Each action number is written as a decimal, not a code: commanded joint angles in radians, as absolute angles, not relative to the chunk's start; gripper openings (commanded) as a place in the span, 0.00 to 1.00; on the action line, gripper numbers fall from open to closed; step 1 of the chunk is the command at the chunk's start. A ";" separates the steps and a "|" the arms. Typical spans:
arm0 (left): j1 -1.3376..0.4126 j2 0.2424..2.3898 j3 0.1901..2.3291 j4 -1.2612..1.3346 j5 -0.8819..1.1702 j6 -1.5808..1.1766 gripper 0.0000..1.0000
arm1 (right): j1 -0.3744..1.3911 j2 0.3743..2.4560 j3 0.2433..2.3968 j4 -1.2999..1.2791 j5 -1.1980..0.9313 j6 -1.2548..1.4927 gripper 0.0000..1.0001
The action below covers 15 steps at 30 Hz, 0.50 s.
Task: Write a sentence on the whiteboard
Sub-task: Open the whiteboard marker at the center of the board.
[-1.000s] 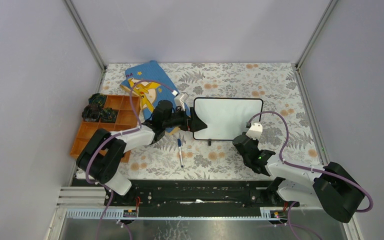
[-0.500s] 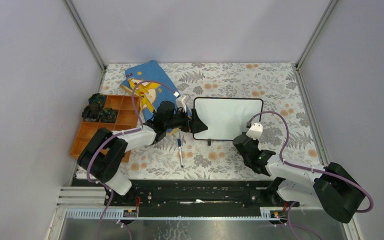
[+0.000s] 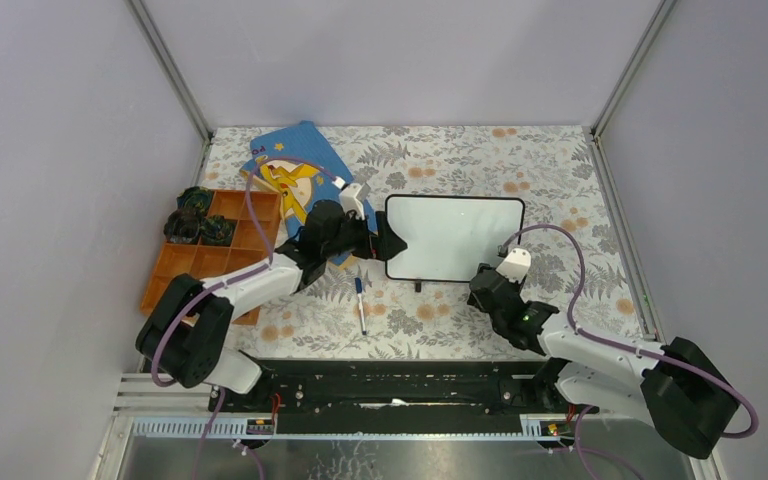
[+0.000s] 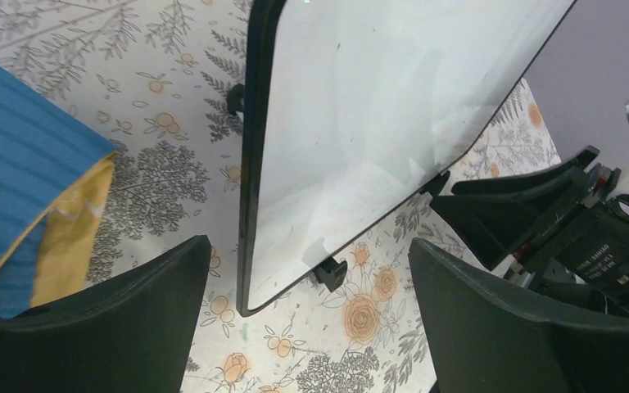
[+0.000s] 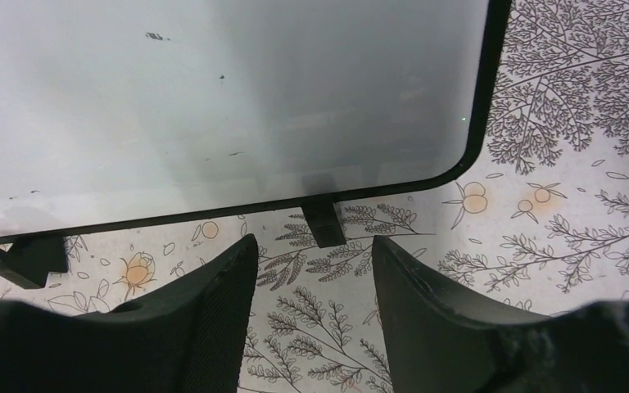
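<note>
The whiteboard (image 3: 455,238) is seen near the middle of the table (image 3: 560,160), carried on small black feet (image 5: 323,223); a few dark specks are seen on its glossy white face. The left gripper (image 4: 307,250) is spread wide at the board's left edge; the near-left corner is framed between the fingers (image 4: 131,319), apart from both, and nothing is gripped. The right gripper (image 5: 313,246) is placed just off the board's near edge, toward the near-right corner; its jaws are parted to a middling gap, with one of the board's feet and the floral cloth (image 5: 328,327) seen between them. A marker (image 3: 360,303) is laid toward the table's near edge, left of the board; a blue picture book (image 3: 295,160) is set at the far-left corner; an orange tray (image 3: 175,265) is placed along the left edge.
</note>
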<state>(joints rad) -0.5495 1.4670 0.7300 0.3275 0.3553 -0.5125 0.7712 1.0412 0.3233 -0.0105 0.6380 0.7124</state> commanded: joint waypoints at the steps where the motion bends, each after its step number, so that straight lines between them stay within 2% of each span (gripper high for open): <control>1: -0.555 1.410 0.752 0.280 0.265 -0.472 0.99 | 0.769 0.972 0.355 -0.081 0.641 0.736 0.62; 4: -0.554 1.371 0.762 0.234 0.222 -0.464 0.99 | 0.769 0.907 0.364 -0.135 0.630 0.735 0.68; 8: -0.549 1.284 0.771 0.163 0.161 -0.470 0.99 | 0.769 0.777 0.403 -0.246 0.594 0.716 0.71; 15: -0.547 1.019 0.787 0.004 -0.044 -0.398 0.99 | 0.771 0.640 0.523 -0.318 0.379 0.563 0.63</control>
<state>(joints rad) -0.5491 1.1488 0.7486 0.0879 0.1188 -0.4732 0.7712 0.6731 0.4313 -0.2806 0.5262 0.6624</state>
